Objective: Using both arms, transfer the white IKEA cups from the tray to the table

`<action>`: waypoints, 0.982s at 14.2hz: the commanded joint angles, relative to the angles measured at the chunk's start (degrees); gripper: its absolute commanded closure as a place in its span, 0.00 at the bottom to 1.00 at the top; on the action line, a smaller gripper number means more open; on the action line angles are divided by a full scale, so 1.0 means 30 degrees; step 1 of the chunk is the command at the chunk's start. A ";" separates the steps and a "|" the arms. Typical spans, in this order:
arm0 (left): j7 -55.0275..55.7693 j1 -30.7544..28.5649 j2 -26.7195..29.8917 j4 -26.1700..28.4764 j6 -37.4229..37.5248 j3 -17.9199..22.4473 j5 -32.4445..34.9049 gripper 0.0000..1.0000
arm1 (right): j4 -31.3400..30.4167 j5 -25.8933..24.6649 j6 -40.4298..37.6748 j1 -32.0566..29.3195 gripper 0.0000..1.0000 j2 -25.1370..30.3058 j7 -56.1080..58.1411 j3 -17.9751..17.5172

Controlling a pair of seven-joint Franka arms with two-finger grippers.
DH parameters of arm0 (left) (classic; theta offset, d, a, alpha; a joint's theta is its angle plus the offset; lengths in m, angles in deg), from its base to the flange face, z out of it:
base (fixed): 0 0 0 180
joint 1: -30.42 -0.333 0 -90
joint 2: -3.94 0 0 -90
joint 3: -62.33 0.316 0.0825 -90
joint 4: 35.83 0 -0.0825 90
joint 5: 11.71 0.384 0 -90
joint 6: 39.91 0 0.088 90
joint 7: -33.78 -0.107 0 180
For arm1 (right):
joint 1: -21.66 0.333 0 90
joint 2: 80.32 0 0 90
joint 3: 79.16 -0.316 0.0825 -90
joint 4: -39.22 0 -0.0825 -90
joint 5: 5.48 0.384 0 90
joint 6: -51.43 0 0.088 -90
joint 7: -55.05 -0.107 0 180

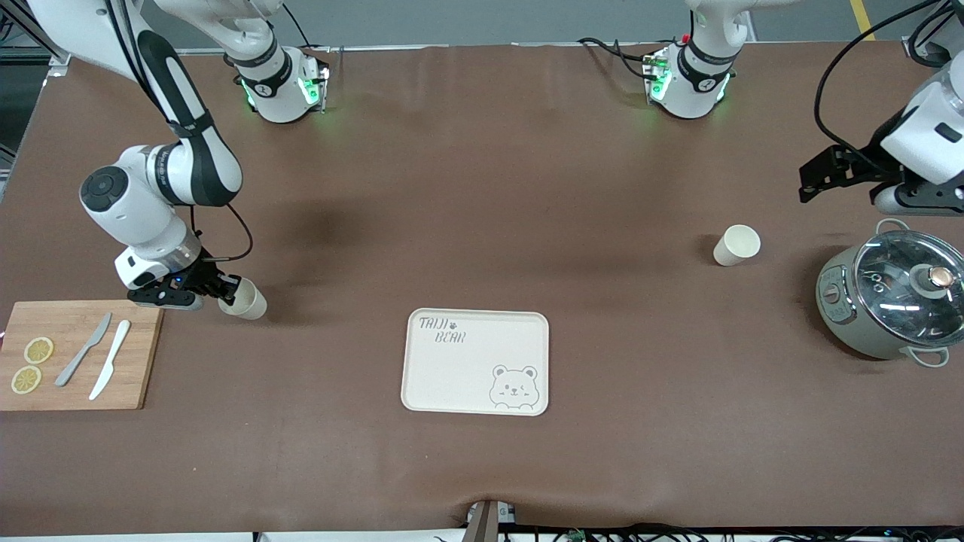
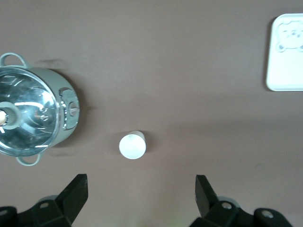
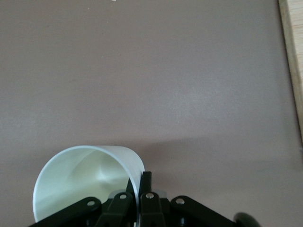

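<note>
We see the right gripper (image 1: 226,292) pinching a cup's (image 1: 245,300) rim beside the board (image 1: 75,354). The left gripper (image 1: 809,181) hangs spread wide, second cup (image 1: 736,245) at its seven o'clock.

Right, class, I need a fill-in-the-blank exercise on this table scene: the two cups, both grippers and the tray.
1. The right gripper is shut on the rim of a white ____, beside the cutting board.
2. The left gripper is ____, above the free cup.
3. The free cup stands beside the lidded ____.
4. The bear tray holds ____ cups.

Missing words: cup; open; pot; no
</note>
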 commanded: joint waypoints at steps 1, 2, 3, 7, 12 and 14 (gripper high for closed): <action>-0.0207 0.0295 0.0036 0.0595 -0.0050 0.0037 0.0733 0.00 | -0.0113 0.0394 0.1029 -0.0042 1.00 -0.0539 0.0415 -0.0089; -0.0208 0.0353 -0.0023 0.0684 -0.0138 0.0008 0.0733 0.00 | -0.0113 0.0394 0.1205 -0.0042 1.00 -0.0715 0.0415 -0.0089; -0.0208 0.0411 -0.0139 0.0772 -0.0168 0.0008 0.0733 0.00 | -0.0113 0.0394 0.1555 -0.0013 1.00 -0.0920 0.0386 -0.0089; -0.0208 0.0441 -0.0433 0.1036 -0.0431 0.0008 0.0733 0.00 | -0.0113 0.0394 0.2349 -0.0013 1.00 -0.1477 0.0386 -0.0089; -0.0208 0.0412 -0.0462 0.1066 -0.0519 0.0008 0.0733 0.00 | -0.0113 0.0394 0.2906 -0.0013 1.00 -0.1888 0.0386 -0.0089; -0.0208 0.0325 -0.0492 0.1037 -0.0666 0.0008 0.0733 0.00 | -0.0084 0.0394 0.2935 -0.0013 1.00 -0.1918 0.0386 -0.0089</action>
